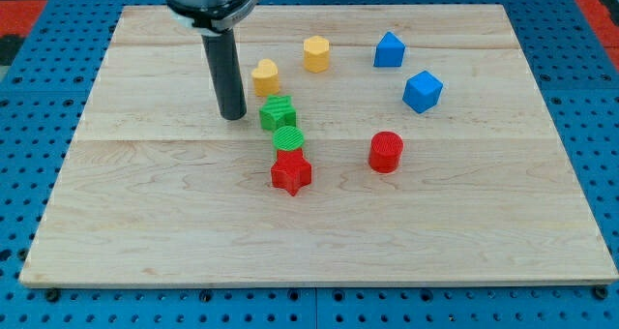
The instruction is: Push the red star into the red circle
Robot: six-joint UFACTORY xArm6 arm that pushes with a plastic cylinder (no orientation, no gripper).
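The red star (290,172) lies flat with no clear long axis, left of the red circle (385,152); my tip (232,116), a jawless tool, rests on the wooden table (145,223).

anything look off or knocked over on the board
Nothing stands out. All eight blocks sit flat on the wooden board. My tip rests left of the green star, away from the red star and red circle.

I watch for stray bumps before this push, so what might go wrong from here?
My tip stands left of the green star; heading for the red star may knock it. The green cylinder touches the star and may drag along. An off-centre push may miss the red cylinder.
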